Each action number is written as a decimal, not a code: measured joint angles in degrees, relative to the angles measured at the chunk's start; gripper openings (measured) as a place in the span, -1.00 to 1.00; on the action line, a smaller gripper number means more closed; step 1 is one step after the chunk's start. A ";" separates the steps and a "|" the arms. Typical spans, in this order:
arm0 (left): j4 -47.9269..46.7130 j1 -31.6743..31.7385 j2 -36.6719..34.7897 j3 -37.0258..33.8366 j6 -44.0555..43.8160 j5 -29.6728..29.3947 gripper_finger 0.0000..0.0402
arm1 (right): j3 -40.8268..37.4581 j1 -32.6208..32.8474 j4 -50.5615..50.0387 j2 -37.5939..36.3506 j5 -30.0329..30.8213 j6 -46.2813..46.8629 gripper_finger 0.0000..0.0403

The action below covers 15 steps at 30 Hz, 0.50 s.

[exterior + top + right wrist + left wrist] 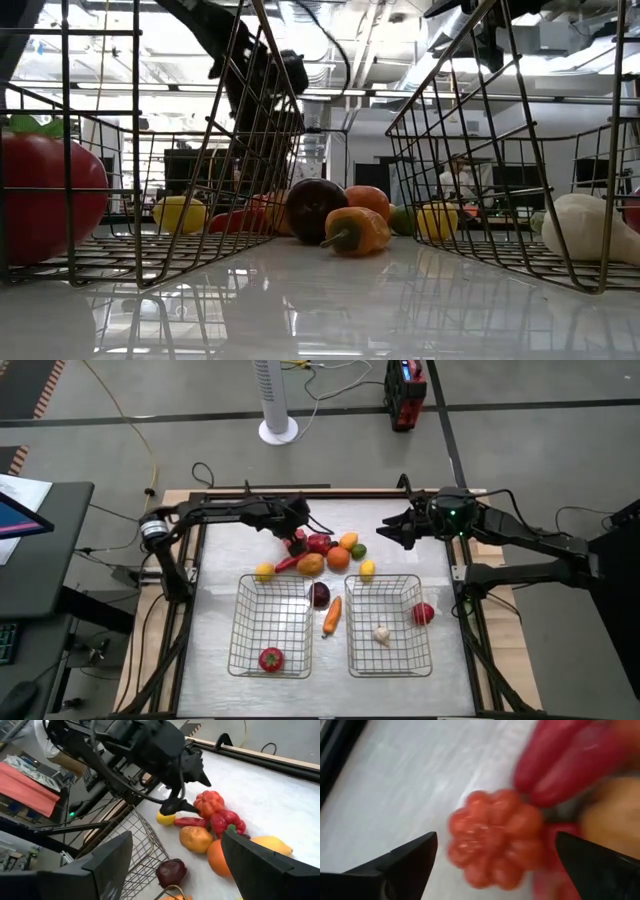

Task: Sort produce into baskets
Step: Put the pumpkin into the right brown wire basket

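My left gripper [298,536] is open at the far left of the produce pile. Its fingers stand on either side of a red lobed tomato-like piece [492,837] without touching it; the piece lies on the table. The right wrist view shows the same piece [209,802] under that gripper. My right gripper [392,532] is open and empty, above the table, far right of the pile. The left basket [240,622] holds a red tomato [270,658]. The right basket [352,630] holds white garlic [381,632] and a red round [422,613].
The pile holds a red pepper [318,543], a red chili [287,563], an orange [338,557], yellow pieces [264,571] [367,569] and a green round [358,550]. A dark purple round [319,594] and an orange pepper lie between the baskets.
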 joint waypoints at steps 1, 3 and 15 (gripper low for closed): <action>-0.25 -0.07 0.72 0.00 0.42 -1.01 0.97 | 0.00 0.10 -0.24 0.00 0.01 0.00 0.64; -0.13 -0.14 1.91 0.00 1.19 -1.93 0.98 | 0.00 0.13 -0.65 0.00 -0.02 0.00 0.64; 0.92 0.11 5.02 0.19 1.38 0.93 0.70 | 0.00 0.13 -0.63 0.00 -0.02 0.02 0.64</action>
